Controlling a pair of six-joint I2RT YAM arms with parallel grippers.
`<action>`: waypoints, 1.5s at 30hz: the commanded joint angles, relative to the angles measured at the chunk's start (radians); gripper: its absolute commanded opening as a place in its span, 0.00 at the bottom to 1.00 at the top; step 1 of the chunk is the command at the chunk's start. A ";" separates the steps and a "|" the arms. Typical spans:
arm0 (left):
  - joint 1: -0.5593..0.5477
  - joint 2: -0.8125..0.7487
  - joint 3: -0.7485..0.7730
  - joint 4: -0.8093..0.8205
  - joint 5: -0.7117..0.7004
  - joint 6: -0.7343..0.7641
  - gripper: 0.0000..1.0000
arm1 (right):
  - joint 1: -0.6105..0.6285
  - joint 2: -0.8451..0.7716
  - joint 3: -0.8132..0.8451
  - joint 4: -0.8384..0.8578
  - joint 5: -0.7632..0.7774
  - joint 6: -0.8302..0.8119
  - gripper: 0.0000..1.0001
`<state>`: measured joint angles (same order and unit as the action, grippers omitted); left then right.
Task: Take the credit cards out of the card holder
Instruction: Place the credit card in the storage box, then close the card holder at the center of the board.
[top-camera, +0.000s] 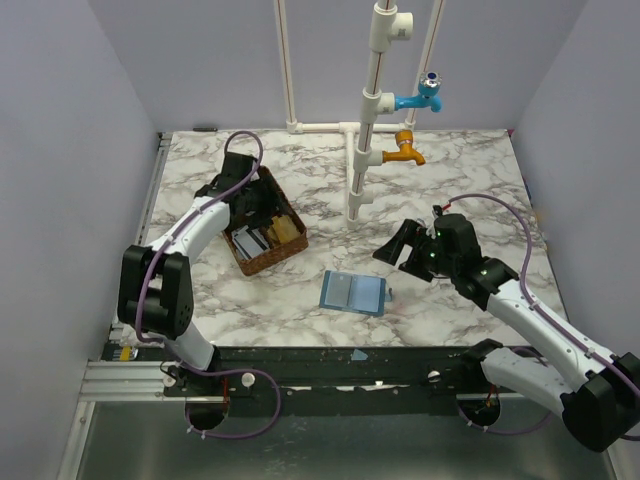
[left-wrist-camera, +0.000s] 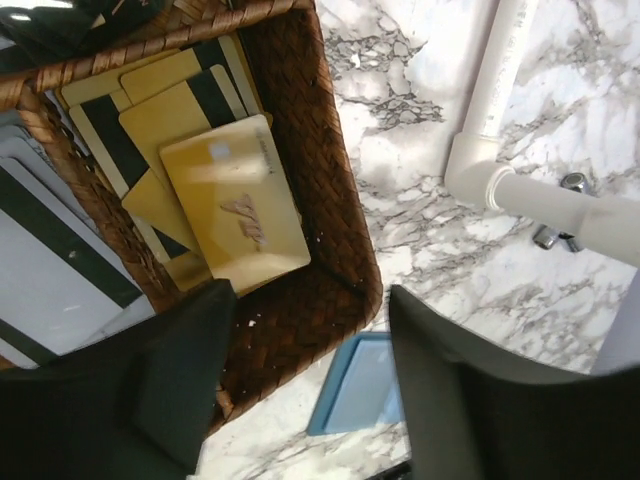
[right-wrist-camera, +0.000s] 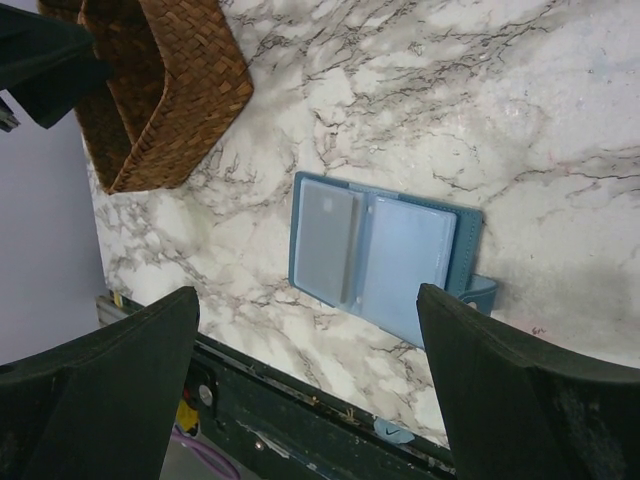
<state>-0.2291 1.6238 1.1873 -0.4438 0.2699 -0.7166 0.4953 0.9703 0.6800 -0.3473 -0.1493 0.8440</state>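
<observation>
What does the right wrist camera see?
An open blue card holder lies flat on the marble table, a pale grey card in its left pocket. The right gripper hangs open above it; a woven basket sits top left.

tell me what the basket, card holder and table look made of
Basket: woven wicker or rattan, brown and matt; the plaited strands show.
Card holder: smooth blue cover, perhaps faux leather or plastic, with pale translucent pockets that look like soft plastic.
Table: white with grey veins like marble, though it may be a printed surface; I cannot tell which.
</observation>
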 joint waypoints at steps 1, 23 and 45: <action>0.007 -0.013 0.036 -0.012 -0.008 0.041 0.72 | -0.003 -0.005 0.014 -0.027 0.028 -0.018 0.93; -0.068 -0.278 -0.063 -0.067 0.003 0.124 0.85 | -0.003 0.021 -0.023 -0.082 0.105 -0.016 0.93; -0.447 -0.261 -0.268 -0.046 -0.101 0.111 0.79 | 0.075 0.018 -0.118 -0.120 0.200 0.048 0.91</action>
<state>-0.6353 1.3270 0.9649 -0.5179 0.2169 -0.5949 0.5476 0.9745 0.5777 -0.4583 -0.0128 0.8787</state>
